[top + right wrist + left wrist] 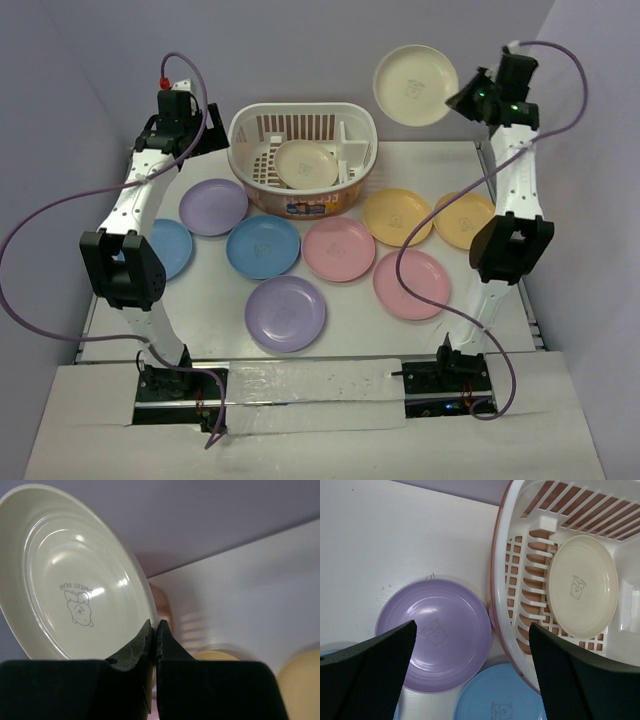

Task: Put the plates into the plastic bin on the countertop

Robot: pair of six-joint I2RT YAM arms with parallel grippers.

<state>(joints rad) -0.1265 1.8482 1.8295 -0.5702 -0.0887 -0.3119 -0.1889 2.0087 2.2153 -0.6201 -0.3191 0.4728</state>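
Note:
The cream-white plastic bin (350, 130) stands at the back centre of the countertop (350, 335), with one cream plate (306, 163) leaning inside; it also shows in the left wrist view (582, 585). My right gripper (462, 97) is shut on the rim of a second cream plate (415, 83), held in the air right of the bin; the pinch shows in the right wrist view (156, 630). My left gripper (205, 135) is open and empty above a lilac plate (435, 632), left of the bin. Several plates lie flat in front of the bin.
On the countertop lie lilac plates (213, 206) (285, 312), blue plates (263, 246) (165, 248), pink plates (339, 248) (411, 284) and yellow-orange plates (397, 216) (463, 219). Pale lilac walls (60, 120) close in the back and sides.

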